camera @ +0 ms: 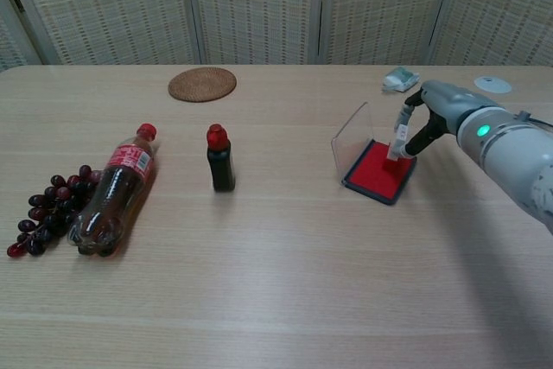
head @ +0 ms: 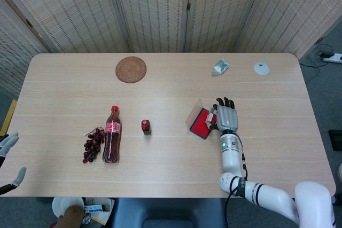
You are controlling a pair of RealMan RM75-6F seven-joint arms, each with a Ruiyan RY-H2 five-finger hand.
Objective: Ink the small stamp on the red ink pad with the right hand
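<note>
Woven screens behind pale desk [camera: 259, 283]; right robot hand [camera: 429, 114] pinching small stamp [camera: 399, 143] upright on red ink pad [camera: 378, 171], inking seemingly underway, lift-off left.

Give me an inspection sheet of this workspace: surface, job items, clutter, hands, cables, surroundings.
Surface: light wood table.
Job items: small stamp upright on the red ink pad, whose clear lid stands open.
Clutter: cola bottle lying beside grapes; small red-capped bottle; woven coaster; crumpled packet; white disc.
Hands: right hand pinches the stamp; left hand off the table edge, fingers apart, holding nothing.
Cables: power strip on the floor.
Surroundings: woven folding screen behind.
</note>
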